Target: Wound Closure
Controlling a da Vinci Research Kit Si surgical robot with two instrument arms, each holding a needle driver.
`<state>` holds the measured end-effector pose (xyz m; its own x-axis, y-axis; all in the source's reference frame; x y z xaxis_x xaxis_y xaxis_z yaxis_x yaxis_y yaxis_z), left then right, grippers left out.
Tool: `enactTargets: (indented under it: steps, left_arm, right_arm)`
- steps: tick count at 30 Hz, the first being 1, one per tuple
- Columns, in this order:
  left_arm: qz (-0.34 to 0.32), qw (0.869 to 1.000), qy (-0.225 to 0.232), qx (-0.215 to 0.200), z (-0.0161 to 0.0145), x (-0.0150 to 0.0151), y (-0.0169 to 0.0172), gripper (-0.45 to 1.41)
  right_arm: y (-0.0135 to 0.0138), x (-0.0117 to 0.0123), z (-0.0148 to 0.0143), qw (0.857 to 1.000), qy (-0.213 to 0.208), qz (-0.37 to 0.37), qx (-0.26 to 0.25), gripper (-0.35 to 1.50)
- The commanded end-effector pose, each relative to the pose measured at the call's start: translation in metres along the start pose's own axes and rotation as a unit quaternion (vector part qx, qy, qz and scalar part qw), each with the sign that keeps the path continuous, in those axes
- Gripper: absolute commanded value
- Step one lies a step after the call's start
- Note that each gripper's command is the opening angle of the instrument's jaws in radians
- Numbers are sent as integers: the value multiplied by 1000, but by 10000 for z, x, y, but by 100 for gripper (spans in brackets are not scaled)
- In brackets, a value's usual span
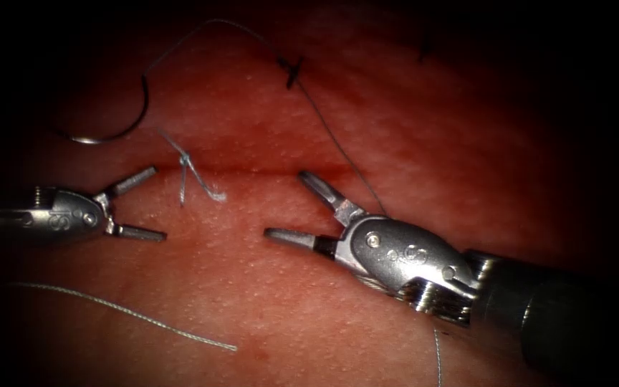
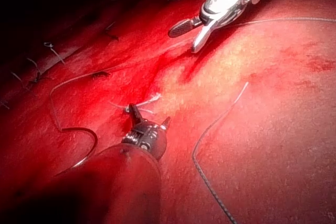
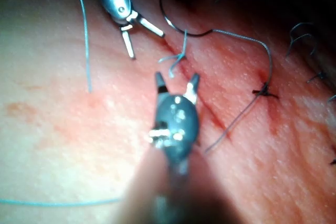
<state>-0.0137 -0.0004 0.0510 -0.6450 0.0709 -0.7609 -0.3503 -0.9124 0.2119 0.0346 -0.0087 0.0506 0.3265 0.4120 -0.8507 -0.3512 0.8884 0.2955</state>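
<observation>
Endoscope view: both end effectors, left (image 1: 136, 203) and right (image 1: 289, 206), are spread and hold nothing. Curved needle (image 1: 132, 118) lies free on the tissue (image 1: 467, 158) at upper left. One knotted stitch (image 1: 292, 70) sits above; cut thread ends (image 1: 193, 175) mark the cut, seemingly unfinished.

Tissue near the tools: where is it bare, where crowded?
Bare: the tissue right of the thread, above the open, empty right tool; also between the open, empty left tool and the loose thread piece. Crowded: around the cut thread ends and the needle lying free upper left.
</observation>
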Motion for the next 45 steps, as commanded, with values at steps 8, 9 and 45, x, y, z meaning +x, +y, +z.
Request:
enactTargets:
  steps: [8, 9, 45]
  left_arm:
    - [1, 999, -5, 53, 24, 32, 7, 35]
    - [0, 998, -8, 54, 24, 35, 8, 35]
    - [41, 992, -110, 43, 57, 33, 19, 2]
  right_arm:
    - [16, 19, 18, 999, -49, -3, -7, 103]
    - [16, 19, 18, 999, -49, -3, -7, 103]
    - [13, 17, 30, 998, -58, -16, -13, 111]
